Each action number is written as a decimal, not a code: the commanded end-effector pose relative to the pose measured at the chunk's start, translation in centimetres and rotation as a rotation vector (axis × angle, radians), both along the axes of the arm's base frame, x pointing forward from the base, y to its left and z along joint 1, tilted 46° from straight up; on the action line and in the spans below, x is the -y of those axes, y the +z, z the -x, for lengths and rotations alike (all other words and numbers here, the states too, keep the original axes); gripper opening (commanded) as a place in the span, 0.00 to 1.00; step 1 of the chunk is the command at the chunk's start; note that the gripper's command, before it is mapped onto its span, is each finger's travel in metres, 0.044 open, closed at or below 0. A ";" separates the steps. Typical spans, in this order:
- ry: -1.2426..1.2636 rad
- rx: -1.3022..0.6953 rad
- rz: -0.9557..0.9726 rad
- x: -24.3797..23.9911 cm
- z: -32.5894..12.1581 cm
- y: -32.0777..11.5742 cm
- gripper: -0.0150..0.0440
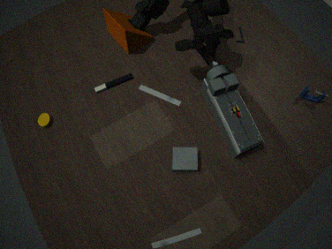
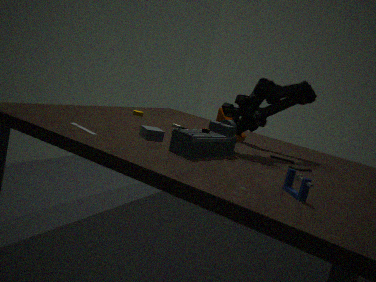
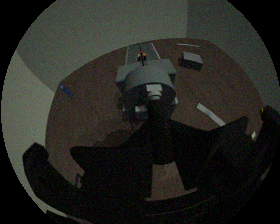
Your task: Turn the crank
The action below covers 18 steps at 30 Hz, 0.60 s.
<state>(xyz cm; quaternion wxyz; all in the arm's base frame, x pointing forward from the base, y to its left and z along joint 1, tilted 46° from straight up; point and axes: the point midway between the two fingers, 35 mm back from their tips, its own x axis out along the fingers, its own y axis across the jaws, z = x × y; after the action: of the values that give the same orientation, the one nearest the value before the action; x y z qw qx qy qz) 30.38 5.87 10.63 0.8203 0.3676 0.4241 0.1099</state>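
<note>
Cranking was in hand: the claw [image 1: 214, 62] [image 3: 155, 121], nearly closed, gripped the crank handle [image 3: 160, 130]; small turns, then release, were needed.

- Machine [image 1: 221, 119] [image 2: 202, 149] [image 3: 148, 82] on the table [image 1: 88, 194] [image 2: 250, 187] [image 3: 100, 100] — in the top view, block [image 1: 184, 159] [image 2: 151, 133] [image 3: 192, 61] to its left
- Bracket [image 1: 313, 98] [image 2: 295, 192] [image 3: 66, 91] right of it — well apart
- Disc [image 1: 43, 119] [image 2: 138, 113] far left

Top: high above table, facing down; exterior: low, off table's side; wrist: close behind fingers; all share machine [image 1: 234, 119] [image 2: 200, 145] [image 3: 147, 82].
</note>
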 end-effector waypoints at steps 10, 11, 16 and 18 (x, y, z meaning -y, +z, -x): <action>-0.020 -0.017 0.012 0.6 0.2 -0.9 0.25; -0.020 -0.017 0.012 0.6 0.2 -0.9 0.25; -0.020 -0.017 0.012 0.6 0.2 -1.0 0.25; -0.020 -0.017 0.012 0.6 0.2 -1.1 0.25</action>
<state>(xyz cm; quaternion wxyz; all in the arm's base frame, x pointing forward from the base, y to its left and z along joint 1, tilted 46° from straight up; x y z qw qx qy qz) 30.33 5.70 10.33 0.8208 0.3680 0.4230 0.1091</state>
